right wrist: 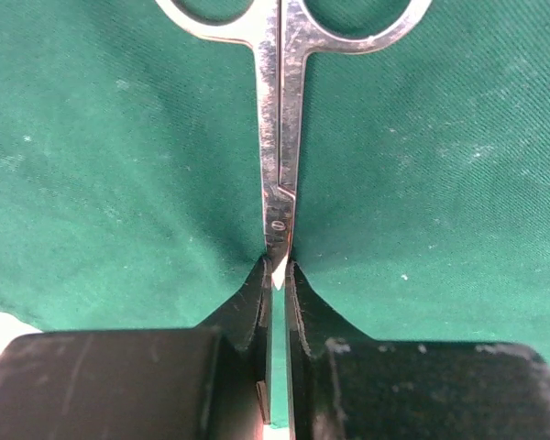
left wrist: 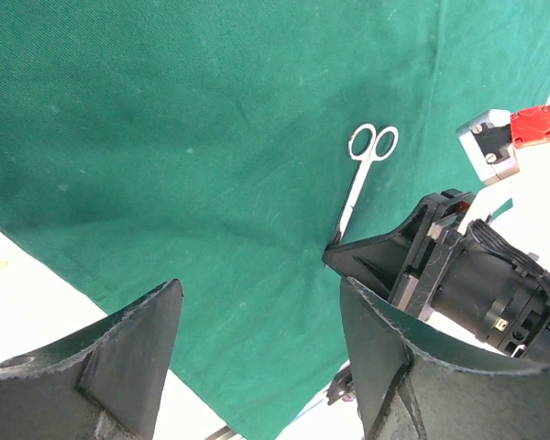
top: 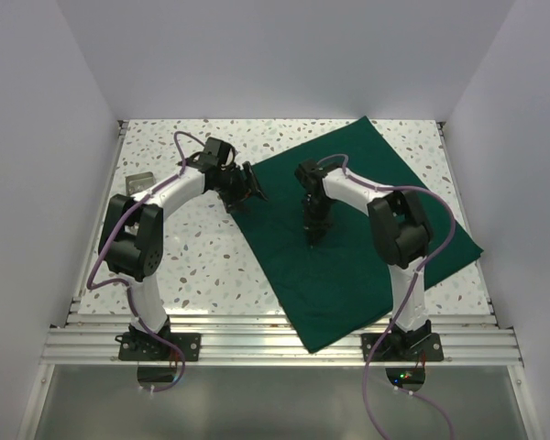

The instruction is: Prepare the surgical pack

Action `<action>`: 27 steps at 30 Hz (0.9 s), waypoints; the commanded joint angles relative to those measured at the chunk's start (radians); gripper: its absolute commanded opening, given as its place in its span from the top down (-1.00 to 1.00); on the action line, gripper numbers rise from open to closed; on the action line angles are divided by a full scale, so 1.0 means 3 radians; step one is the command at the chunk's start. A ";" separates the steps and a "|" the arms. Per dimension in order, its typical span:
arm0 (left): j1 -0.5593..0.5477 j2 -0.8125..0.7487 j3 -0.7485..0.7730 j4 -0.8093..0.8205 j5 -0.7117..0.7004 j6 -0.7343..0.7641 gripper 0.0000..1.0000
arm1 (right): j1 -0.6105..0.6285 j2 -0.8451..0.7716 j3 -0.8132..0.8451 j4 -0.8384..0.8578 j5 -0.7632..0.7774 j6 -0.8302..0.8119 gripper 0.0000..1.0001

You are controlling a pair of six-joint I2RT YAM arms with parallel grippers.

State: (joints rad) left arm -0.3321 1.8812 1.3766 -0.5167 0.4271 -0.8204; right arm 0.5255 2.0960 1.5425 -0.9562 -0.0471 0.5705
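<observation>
drape: dark green cloth drape (top: 367, 247) is spread flat as a tilted square, centre-right of the top view, on the speckled worktop (top: 211, 266). Its near corner reaches the rail at the bottom.
scissors: silver scissors (right wrist: 280, 137) lie on the cloth, finger rings toward the top of the right wrist view and blades shut. They also show in the upper right of the left wrist view (left wrist: 362, 174).
right end effector: right end effector (right wrist: 275, 275) is down on the drape near its middle (top: 314, 236), clenched on the scissors' blade tip. The cloth puckers slightly at the pinch.
left end effector: left end effector (top: 254, 194) is released with jaws wide and nothing between them. It sits at the drape's left edge (left wrist: 258, 293).
tray: small steel tray (top: 139, 181) is on bare worktop at the left of the top view, well apart from the drape, just beyond the left arm's elbow.
obstruction: in the top view the right wrist hides the scissors. In the left wrist view the right end effector's black body covers the blade end.
</observation>
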 commanded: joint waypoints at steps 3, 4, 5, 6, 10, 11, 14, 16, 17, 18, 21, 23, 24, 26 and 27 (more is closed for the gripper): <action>0.0018 -0.0012 0.0013 0.0183 0.0166 -0.0149 -0.49 | 0.0038 -0.0043 0.0278 -0.0182 -0.0026 -0.0143 1.00; 0.0003 -0.0007 0.0013 0.0214 0.0238 -0.0190 -0.50 | 0.0033 -0.0063 0.0309 -0.0182 -0.0083 -0.0183 1.00; -0.0018 0.0008 0.0024 0.0320 0.0294 -0.0281 -0.52 | 0.0033 -0.0099 0.0345 -0.0228 -0.0129 -0.0199 1.00; -0.0069 0.0013 0.0019 0.0387 0.0411 -0.0348 -0.52 | 0.0028 -0.0109 0.0406 -0.0228 -0.0291 -0.0214 1.00; -0.0253 0.0151 0.0059 0.0582 0.0529 -0.0614 -0.53 | -0.0054 -0.0150 0.0386 -0.0162 -0.0768 -0.0225 1.00; -0.0309 0.0222 0.0059 0.0623 0.0550 -0.0731 -0.53 | -0.0069 -0.0186 0.0310 -0.0071 -0.0834 -0.0204 1.00; -0.0401 0.0330 0.0014 0.0725 0.0647 -0.0992 -0.52 | -0.0156 -0.0212 0.0146 0.0098 -0.1054 -0.0138 1.00; -0.0432 0.0346 -0.0043 0.0756 0.0617 -0.1105 -0.51 | -0.0202 -0.0232 0.0079 0.0170 -0.1202 -0.0082 1.00; -0.0447 0.0351 -0.0068 0.0822 0.0612 -0.1202 -0.51 | -0.0217 -0.0242 0.0059 0.0241 -0.1239 -0.0051 1.00; -0.0468 0.0366 -0.0089 0.0817 0.0586 -0.1238 -0.49 | -0.0228 -0.0242 0.0043 0.0267 -0.1279 -0.0035 1.00; -0.0524 0.0432 -0.0104 0.0858 0.0606 -0.1376 -0.47 | -0.0238 -0.0227 0.0043 0.0308 -0.1361 0.0005 1.00; -0.0565 0.0504 -0.0099 0.0868 0.0657 -0.1453 -0.45 | -0.0253 -0.0222 0.0003 0.0359 -0.1438 0.0046 1.00; -0.0580 0.0525 -0.0099 0.0879 0.0658 -0.1473 -0.45 | -0.0253 -0.0227 -0.0008 0.0380 -0.1453 0.0067 1.00; -0.0611 0.0570 -0.0099 0.0929 0.0693 -0.1535 -0.44 | -0.0264 -0.0232 -0.0028 0.0421 -0.1525 0.0113 1.00; -0.0616 0.0596 -0.0084 0.0930 0.0693 -0.1540 -0.43 | -0.0259 -0.0232 -0.0018 0.0426 -0.1540 0.0128 1.00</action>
State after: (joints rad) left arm -0.4995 2.0392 1.3479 -0.2893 0.6048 -1.2243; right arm 0.4477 2.0872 1.5406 -0.8623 -0.4271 0.5777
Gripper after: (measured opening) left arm 0.722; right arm 0.055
